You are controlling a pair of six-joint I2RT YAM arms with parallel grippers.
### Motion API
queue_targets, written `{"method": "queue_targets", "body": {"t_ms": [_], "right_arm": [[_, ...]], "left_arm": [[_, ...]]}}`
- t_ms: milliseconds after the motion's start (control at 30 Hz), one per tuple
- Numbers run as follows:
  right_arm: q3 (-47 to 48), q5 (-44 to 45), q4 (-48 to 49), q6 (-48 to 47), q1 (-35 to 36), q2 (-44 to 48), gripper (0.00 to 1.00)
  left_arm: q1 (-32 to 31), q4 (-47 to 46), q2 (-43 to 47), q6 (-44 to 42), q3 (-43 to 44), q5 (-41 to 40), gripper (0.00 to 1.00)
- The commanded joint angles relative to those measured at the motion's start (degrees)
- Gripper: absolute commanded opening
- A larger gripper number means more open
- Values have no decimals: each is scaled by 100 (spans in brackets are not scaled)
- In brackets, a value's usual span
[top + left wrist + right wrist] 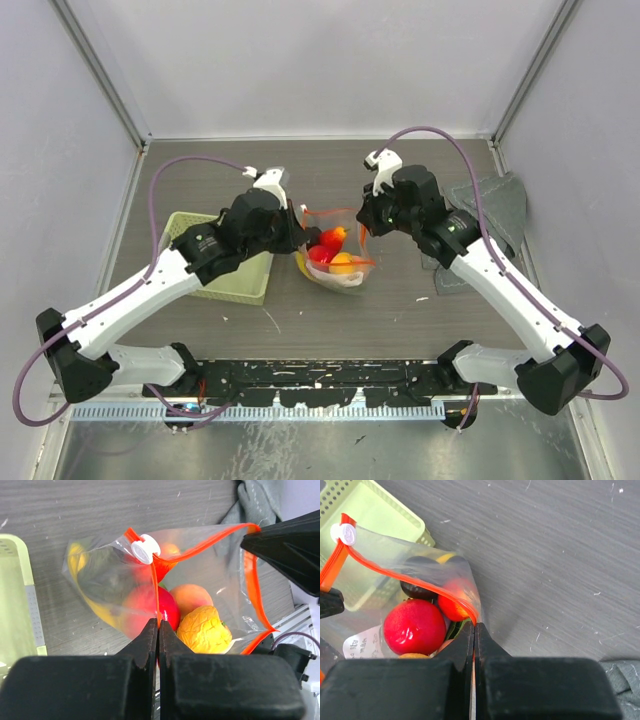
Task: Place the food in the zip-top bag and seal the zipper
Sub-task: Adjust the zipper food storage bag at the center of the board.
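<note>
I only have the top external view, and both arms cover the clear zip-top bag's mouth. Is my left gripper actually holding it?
Observer: Yes. In the left wrist view the left gripper is shut on the red-orange zipper strip of the clear plastic bag.
Operator: And the right one?
Observer: The right gripper is shut on the strip at the bag's opposite corner.
Operator: Is the bag sealed?
Observer: No. The mouth gapes open, and the white slider sits at the end far from the right gripper.
</note>
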State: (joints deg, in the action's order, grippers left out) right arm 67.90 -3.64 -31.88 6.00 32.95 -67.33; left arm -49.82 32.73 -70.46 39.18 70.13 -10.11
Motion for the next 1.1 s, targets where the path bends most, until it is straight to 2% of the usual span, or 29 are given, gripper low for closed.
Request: {"method": "queue_targets", "body": {"t_ms": [0,167,333,533,667,833,900,1067], "right_arm": [[452,8,236,-109,4,-236,1],[180,38,371,-41,10,-505,1],[182,59,370,-89,9,-471,2],[88,-139,325,-67,10,-136,24],[-39,-470,161,-109,14,117,43],[-332,-1320,19,-369,14,420,65],[-484,-1593,4,-477,81,544,69],[-847,-1356,-67,-651,591,664,72]], "left_arm": [[95,-79,13,-127,455,-194,0],[407,-483,-314,229,-88,246,0],[527,-636,-420,243,-79,258,0],[536,-656,-478,220,61,229,0],[543,-689,-431,239,28,178,0],[544,-685,-365,268,12,142,0],[546,-681,-336,273,11,145,0],[545,-678,-271,288,-18,90,0]]}}
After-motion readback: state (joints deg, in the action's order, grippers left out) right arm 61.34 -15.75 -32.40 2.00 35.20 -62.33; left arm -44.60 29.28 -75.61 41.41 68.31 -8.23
